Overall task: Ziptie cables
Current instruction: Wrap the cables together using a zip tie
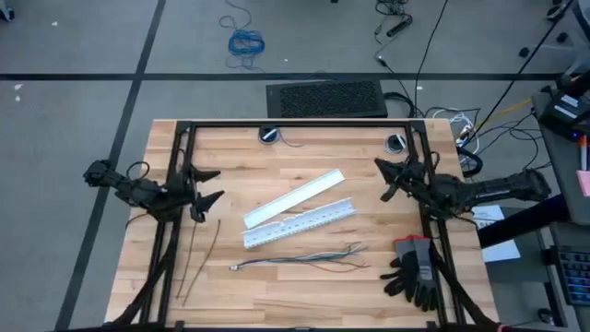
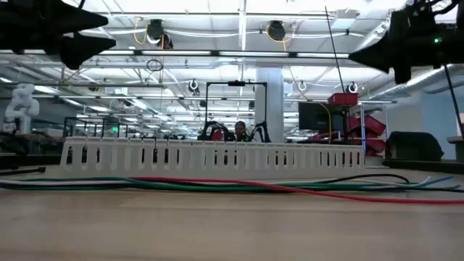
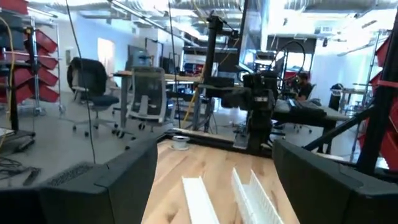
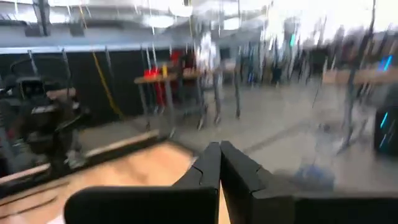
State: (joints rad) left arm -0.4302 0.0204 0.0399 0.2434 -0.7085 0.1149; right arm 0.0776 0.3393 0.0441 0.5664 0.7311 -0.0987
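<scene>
Two dark arms hang over a big wood table (image 1: 304, 286), one at each side. The table is the biggest thing, w/ a black frame (image 1: 295, 125) on top of it.

The left gripper (image 1: 210, 185) is up above the table's left part, and its fingers are spread wide apart. It holds nothing. In the left wrist view the two dark fingers (image 3: 118, 180) stand far apart w/ the white strips seen btwn them.

The right gripper (image 1: 384, 179) is up above the table's right part. In the right wrist view its fingers (image 4: 208, 168) are pressed together w/ nothing btwn them.

A pair of black gloves (image 1: 415, 270) lies near the table's right front corner.

Two white strips, one slotted and one smooth, lie side by side in the middle of the table, both slanted.

The cables (image 1: 304, 258) lie flat on the table, just in front of the white strips, well apart from both grippers. The bundle has a tiny pale plug (image 1: 235, 267) at its left end, and the wires fan out a bit at the right end. In the low view they show as green and red lines (image 2: 239, 185) across the wood.

The zipties (image 1: 205, 258) lie on the table's left part, below the left gripper, to the left of the cables. They're thin and dark, and not touching the cables.
</scene>
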